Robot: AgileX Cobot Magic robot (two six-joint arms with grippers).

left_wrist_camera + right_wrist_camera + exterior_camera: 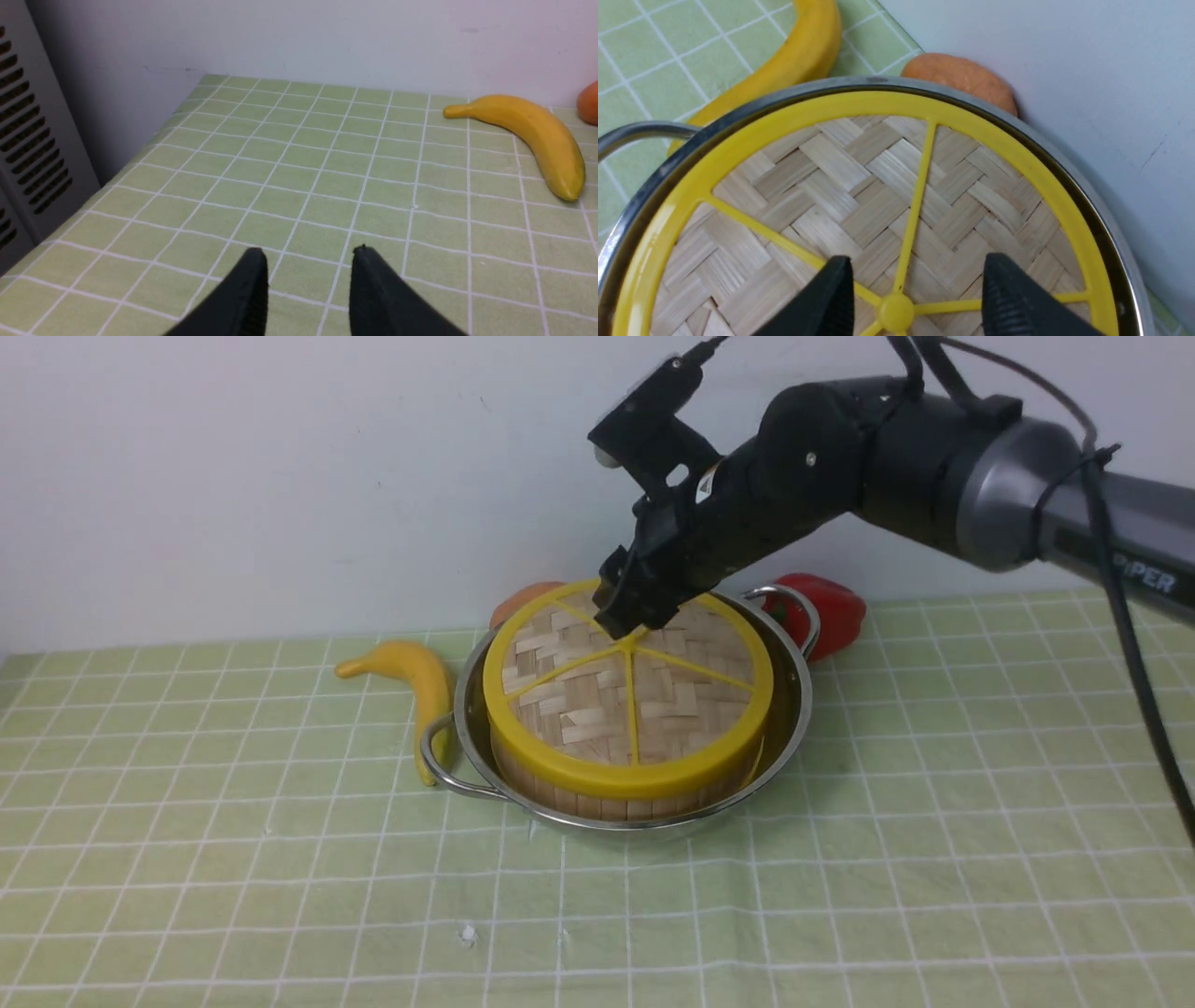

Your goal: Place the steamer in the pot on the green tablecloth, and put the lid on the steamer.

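Observation:
The shiny pot point(607, 826) stands on the green tablecloth point(233, 859). The steamer point(597, 803) sits inside it, with only its bamboo wall showing. The woven lid point(607, 700) with yellow rim and spokes lies flat on the steamer. My right gripper point(625, 621) hangs just above the lid's centre. In the right wrist view its fingers straddle the yellow knob point(896, 311) without touching it, so the right gripper point(918, 261) is open and empty over the lid point(859, 196). My left gripper point(308, 252) is open over bare cloth point(280, 163) and does not show in the front view.
A yellow banana point(420, 677) lies against the pot's left handle point(434, 756). A red pepper point(831, 611) and an orange fruit point(523, 602) sit behind the pot by the wall. A grey vented panel point(28, 140) stands past the cloth's edge.

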